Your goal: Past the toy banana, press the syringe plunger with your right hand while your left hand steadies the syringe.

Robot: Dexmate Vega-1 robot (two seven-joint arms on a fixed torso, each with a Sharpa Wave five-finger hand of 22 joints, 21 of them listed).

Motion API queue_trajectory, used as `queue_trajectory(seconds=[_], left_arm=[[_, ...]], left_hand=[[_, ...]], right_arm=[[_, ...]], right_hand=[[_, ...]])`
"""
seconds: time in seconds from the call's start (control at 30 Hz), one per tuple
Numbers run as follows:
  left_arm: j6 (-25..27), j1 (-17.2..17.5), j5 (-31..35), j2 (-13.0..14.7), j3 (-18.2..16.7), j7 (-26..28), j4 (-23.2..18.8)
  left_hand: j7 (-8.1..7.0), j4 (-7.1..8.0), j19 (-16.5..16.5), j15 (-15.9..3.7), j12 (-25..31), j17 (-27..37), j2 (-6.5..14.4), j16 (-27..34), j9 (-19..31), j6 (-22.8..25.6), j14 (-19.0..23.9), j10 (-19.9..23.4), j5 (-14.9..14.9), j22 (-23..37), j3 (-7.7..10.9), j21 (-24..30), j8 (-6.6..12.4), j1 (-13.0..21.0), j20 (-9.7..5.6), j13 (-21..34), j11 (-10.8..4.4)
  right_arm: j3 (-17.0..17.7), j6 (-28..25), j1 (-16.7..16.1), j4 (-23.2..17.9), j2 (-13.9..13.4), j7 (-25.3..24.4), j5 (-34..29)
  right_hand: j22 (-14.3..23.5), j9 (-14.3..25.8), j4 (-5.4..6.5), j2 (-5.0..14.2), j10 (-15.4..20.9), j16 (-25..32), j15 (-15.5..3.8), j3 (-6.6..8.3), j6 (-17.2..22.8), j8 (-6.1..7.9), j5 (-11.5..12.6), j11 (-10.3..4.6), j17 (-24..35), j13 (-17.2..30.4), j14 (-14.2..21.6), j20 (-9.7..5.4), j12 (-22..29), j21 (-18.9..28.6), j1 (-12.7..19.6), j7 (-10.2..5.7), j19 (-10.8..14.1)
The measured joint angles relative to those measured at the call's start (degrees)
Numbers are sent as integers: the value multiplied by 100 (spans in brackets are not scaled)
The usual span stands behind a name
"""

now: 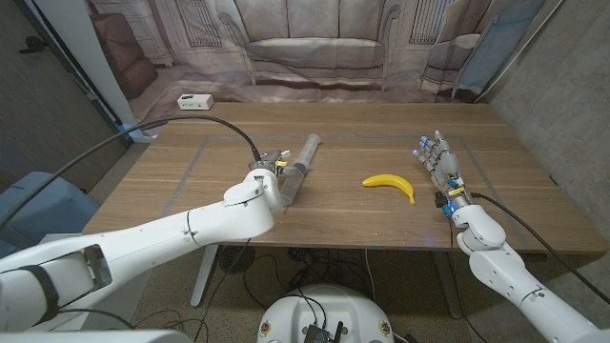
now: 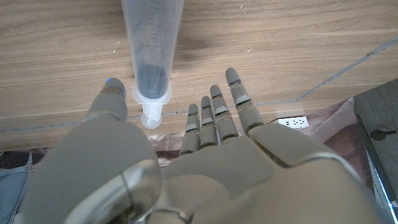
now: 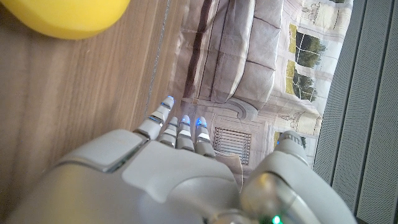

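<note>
From the head view we see the syringe (image 1: 299, 163) lying on the counter (image 1: 343, 214), its long axis running away from us and slightly rightward. Our left hand (image 1: 268, 177) sits beside its middle; our right hand (image 1: 439, 164) stands well apart, beyond the banana (image 1: 391, 185), fingers spread and holding nothing. So the left hand is far nearer.

In the left wrist view the syringe (image 2: 151, 56) points straight away between thumb and fingers (image 2: 217, 118), which are apart and not yet gripping it.

In the right wrist view our right hand's fingers (image 3: 177, 124) are extended, empty, with the banana (image 3: 65, 15) just beside them.
</note>
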Motion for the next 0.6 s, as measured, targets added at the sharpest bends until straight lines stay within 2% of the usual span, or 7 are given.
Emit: queue_trajectory(seconds=[0.3, 0.6], left_arm=[[62, -145, -136, -55, 185, 93, 73], [167, -273, -192, -167, 419, 241, 190]], left_hand=[[21, 0, -1, 34, -14, 16, 30, 0, 0, -22, -14, -50, 0, 0, 0, 0, 0, -30, 0, 0, -16], [20, 2, -1, 45, -14, 16, 33, 0, 0, -21, -7, -27, 0, -1, 3, 0, 0, -32, 0, 1, -99]], right_arm=[[9, 22, -32, -7, 0, 0, 2], [25, 58, -61, -25, 1, -1, 5]], right_hand=[[0, 0, 0, 0, 0, 0, 0, 0, 0, 0, 0, 0, 0, 0, 0, 0, 0, 0, 0, 0, 0], [0, 0, 0, 0, -1, 0, 0, 0, 0, 0, 0, 0, 0, 28, 0, 0, 0, -22, 0, 0, 0]])
